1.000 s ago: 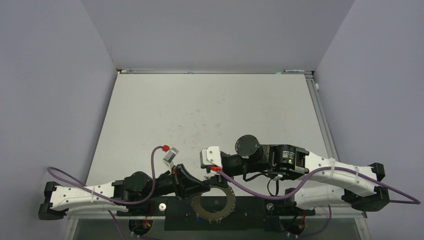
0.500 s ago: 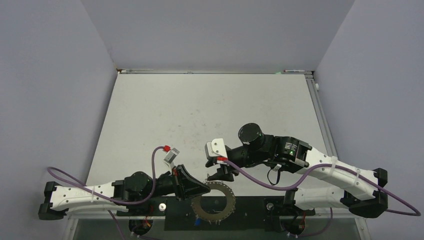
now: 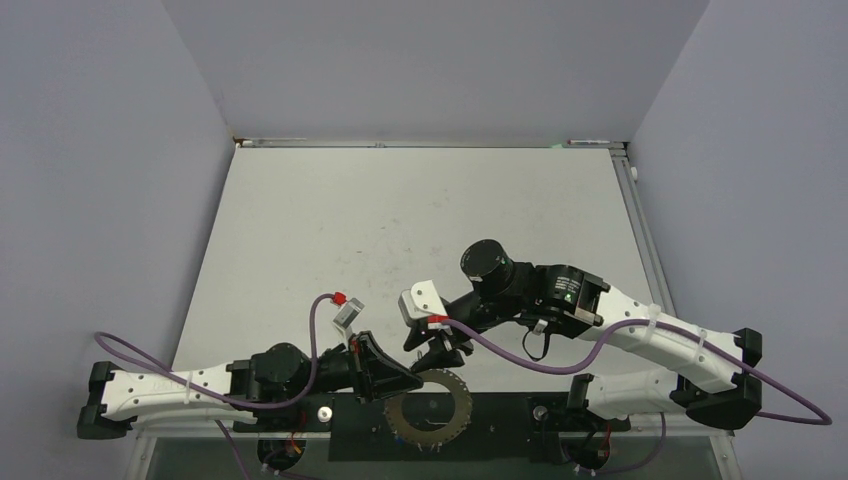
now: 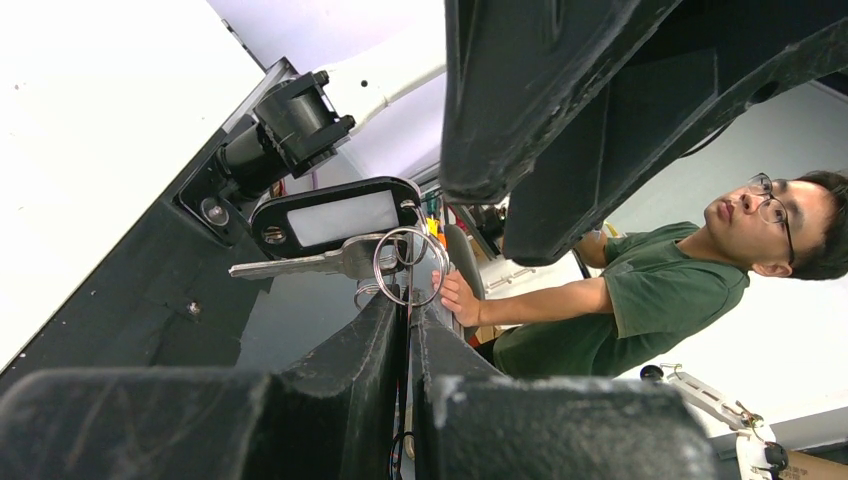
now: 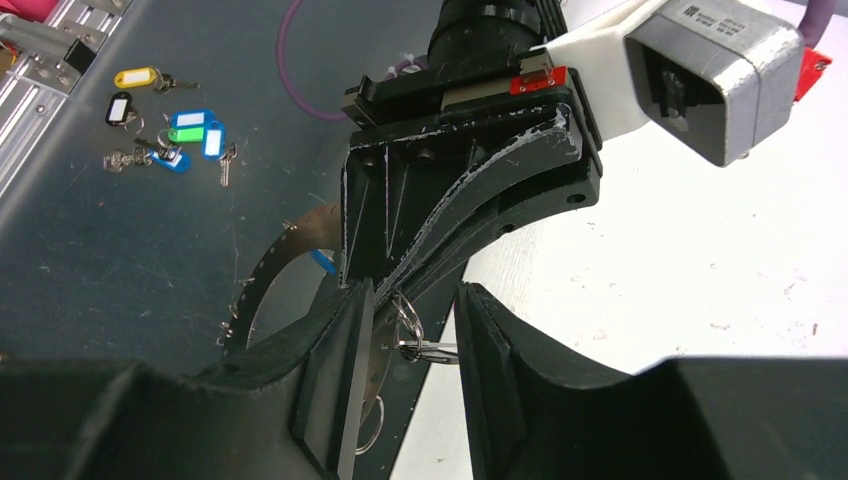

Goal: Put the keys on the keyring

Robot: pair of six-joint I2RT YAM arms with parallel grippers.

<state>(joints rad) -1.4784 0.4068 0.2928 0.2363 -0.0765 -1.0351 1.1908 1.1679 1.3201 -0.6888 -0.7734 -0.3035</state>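
Observation:
My left gripper [image 3: 402, 381] is shut on the rim of the keyring [image 3: 463, 396], a flat grey disc fringed with small wire loops, held at the table's near edge. In the left wrist view its jaws [image 4: 410, 305] pinch the disc edge-on; just past them a silver key [image 4: 300, 265] with a black white-labelled tag [image 4: 340, 215] hangs on a small split ring [image 4: 408, 265]. My right gripper [image 3: 440, 352] stands right over the left one. Its jaws [image 5: 415, 300] are apart on either side of that split ring and key [image 5: 425, 347], touching neither. A blue tag [image 5: 320, 262] shows by the keyring [image 5: 268, 262].
Several spare keys with coloured tags [image 5: 165, 135] lie on the dark surface beside the table. A dark strip [image 3: 510, 412] runs along the near edge between the arm bases. The white table [image 3: 400, 220] stretches beyond, with walls on three sides.
The right arm has shifted slightly on the level until its fingers straddle the key at the left gripper's tips, and its jaws have narrowed. The left arm has barely shifted.

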